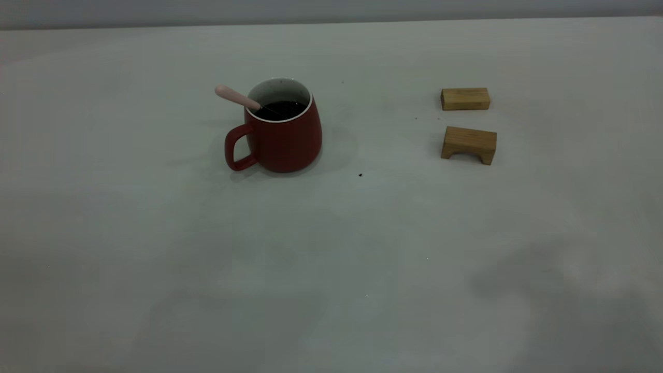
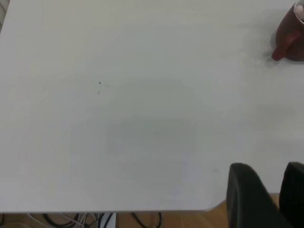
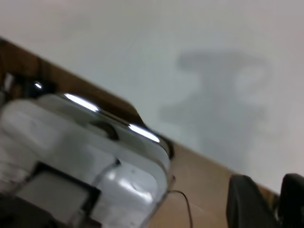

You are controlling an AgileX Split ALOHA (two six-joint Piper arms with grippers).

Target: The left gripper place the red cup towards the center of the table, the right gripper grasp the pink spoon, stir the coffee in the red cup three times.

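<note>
The red cup (image 1: 282, 140) stands upright on the table (image 1: 331, 248), left of the middle, its loop handle toward the front left. Dark coffee (image 1: 281, 109) fills it. The pink spoon (image 1: 235, 96) leans in the cup, with its handle sticking out over the rim to the left. Neither arm appears in the exterior view. In the left wrist view the left gripper (image 2: 273, 166) hangs near the table's edge, partly open and holding nothing, far from the cup (image 2: 290, 33). In the right wrist view the right gripper (image 3: 274, 178) hangs beyond the table's edge, partly open and holding nothing.
Two tan wooden blocks sit at the right: a plain one (image 1: 465, 98) farther back and an arch-shaped one (image 1: 469, 144) nearer. A white-grey device (image 3: 85, 156) sits off the table's edge below the right gripper. Cables (image 2: 95, 219) lie under the table's edge.
</note>
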